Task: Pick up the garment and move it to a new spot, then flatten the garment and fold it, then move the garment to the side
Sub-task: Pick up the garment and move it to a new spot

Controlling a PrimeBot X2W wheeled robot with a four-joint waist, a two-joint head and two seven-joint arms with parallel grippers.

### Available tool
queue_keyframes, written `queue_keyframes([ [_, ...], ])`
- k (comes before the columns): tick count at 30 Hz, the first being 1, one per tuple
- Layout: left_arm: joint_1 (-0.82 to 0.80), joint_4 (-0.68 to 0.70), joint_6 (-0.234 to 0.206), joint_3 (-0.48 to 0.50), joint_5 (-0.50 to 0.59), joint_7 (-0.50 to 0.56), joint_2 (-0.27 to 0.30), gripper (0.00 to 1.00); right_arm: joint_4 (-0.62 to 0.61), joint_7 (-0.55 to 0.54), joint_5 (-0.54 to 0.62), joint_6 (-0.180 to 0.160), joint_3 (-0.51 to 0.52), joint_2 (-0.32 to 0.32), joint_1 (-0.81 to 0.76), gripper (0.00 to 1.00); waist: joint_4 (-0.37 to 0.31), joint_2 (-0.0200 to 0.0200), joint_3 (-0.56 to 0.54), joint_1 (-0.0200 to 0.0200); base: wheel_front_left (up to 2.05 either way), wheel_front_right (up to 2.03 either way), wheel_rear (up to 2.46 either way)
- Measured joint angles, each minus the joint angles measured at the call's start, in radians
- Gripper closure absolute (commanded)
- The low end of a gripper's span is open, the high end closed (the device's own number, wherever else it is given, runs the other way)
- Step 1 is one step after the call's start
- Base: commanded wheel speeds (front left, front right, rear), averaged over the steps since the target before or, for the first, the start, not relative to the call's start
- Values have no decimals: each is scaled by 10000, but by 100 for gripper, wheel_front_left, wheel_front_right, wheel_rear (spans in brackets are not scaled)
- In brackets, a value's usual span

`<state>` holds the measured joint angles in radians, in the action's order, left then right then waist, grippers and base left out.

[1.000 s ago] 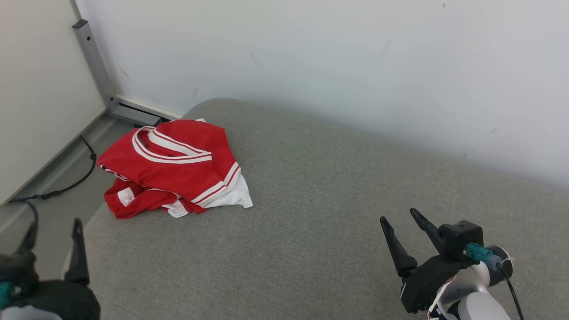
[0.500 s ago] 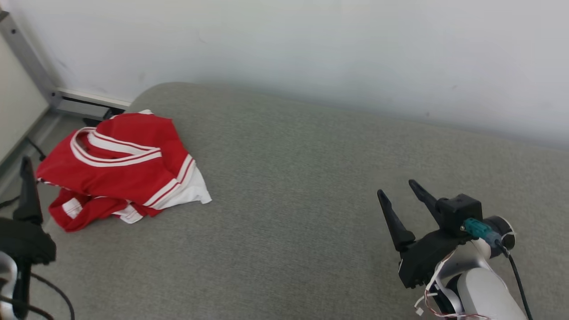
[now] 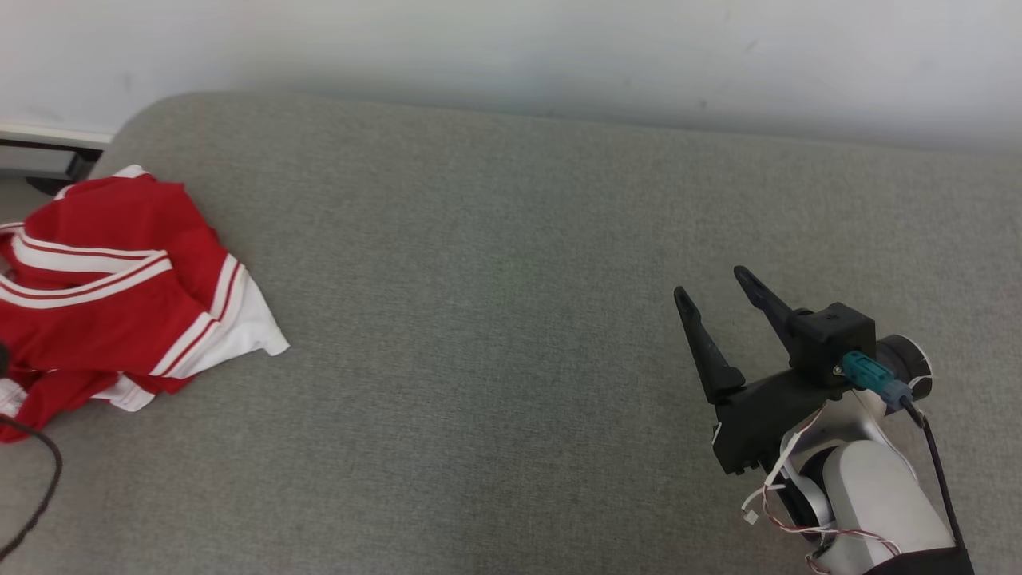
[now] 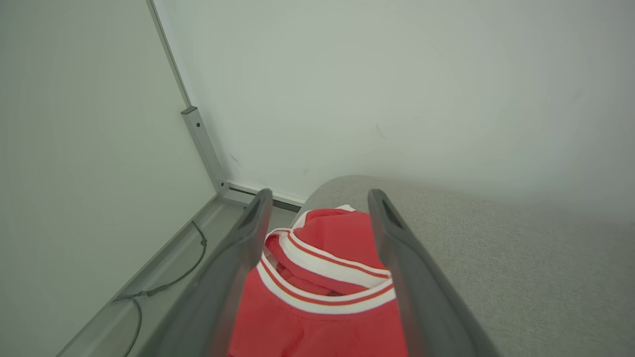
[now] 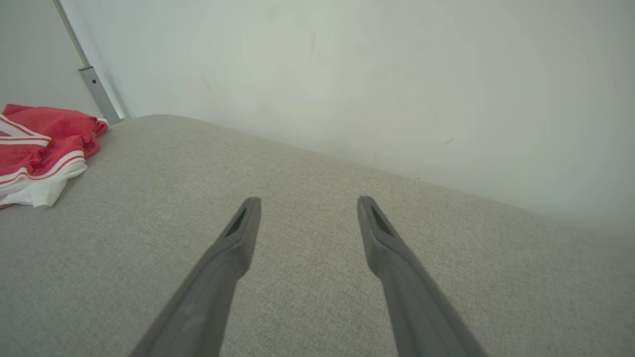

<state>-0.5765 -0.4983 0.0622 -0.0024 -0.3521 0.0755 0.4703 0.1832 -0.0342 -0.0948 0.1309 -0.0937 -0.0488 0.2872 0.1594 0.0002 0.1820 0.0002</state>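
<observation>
The garment (image 3: 104,279) is a crumpled red jersey with white stripes and a white hem, lying at the left end of the grey cushioned surface (image 3: 495,319). In the left wrist view my left gripper (image 4: 320,192) hovers over the garment (image 4: 322,277), open, its two fingers framing the striped collar without touching it. My right gripper (image 3: 709,282) stands open and empty over bare cushion, far right of the garment. The right wrist view has its fingertips (image 5: 308,200) spread apart, with the garment (image 5: 39,148) at the far left.
A pale wall (image 3: 511,48) runs behind the cushion. A metal frame post (image 4: 198,144) stands in the corner to the left, with a dark cable (image 4: 163,282) on the floor beside the cushion's rounded left edge. A black cable (image 3: 48,479) loops at the head view's lower left.
The head camera has swung right, so the garment now sits at the picture's left edge and the left gripper has passed out of it. The garment lies as before. Both grippers stay open.
</observation>
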Motion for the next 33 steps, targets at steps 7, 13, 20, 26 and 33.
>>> queue_keyframes([
  [7,-1117,-1469,416,-157,-451,405,288,0,-148,-13,79,0,-35,0,248,0,-424,-1,656,0,0,0,0],
  [13,-1920,-2844,610,-604,-742,1147,384,0,-274,-96,165,0,-94,0,428,0,-735,-1,1106,1,0,0,0],
  [20,-2782,-4056,671,-1085,-1181,1979,472,0,-495,-192,265,0,-107,-13,550,0,-1038,-1,1480,-1,0,0,0],
  [26,-3196,-4602,673,-1831,-1864,3394,523,0,-685,-261,267,0,-173,-21,677,0,-1186,-1,1750,0,0,0,0],
  [33,-3178,-4663,675,-2915,-2640,4976,918,0,-780,-261,267,0,-203,-21,683,0,-1442,-1,1919,-2,0,0,0],
])
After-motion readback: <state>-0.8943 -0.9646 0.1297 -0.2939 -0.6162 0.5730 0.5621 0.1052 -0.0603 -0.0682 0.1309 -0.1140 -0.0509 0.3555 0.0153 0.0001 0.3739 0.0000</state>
